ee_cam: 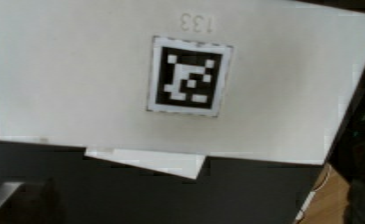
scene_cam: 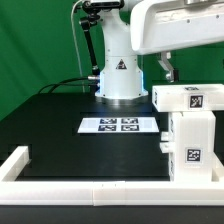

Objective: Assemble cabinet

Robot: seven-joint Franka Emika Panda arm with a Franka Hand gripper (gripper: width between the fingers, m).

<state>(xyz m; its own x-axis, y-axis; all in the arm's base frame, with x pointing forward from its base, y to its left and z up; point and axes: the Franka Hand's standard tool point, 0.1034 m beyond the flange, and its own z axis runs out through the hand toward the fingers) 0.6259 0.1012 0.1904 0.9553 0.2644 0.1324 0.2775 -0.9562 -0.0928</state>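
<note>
The cabinet's white parts stand at the exterior view's right. A white block (scene_cam: 190, 97) with a square tag sits on top of the taller white shell (scene_cam: 191, 146), which has a tag on its front. My gripper (scene_cam: 165, 69) hangs just above and behind the block's left end; its fingers look dark and small, and they are fully open. In the wrist view a large white face (ee_cam: 90, 90) with a tag (ee_cam: 191, 78) fills most of the picture. A small white piece (ee_cam: 152, 160) pokes out below it. My fingers do not show clearly there.
The marker board (scene_cam: 118, 125) lies flat on the black table (scene_cam: 70, 135) in front of the robot base (scene_cam: 118, 75). A low white border rail (scene_cam: 100, 189) runs along the near edge and turns up at the left (scene_cam: 14, 160). Green backdrop behind.
</note>
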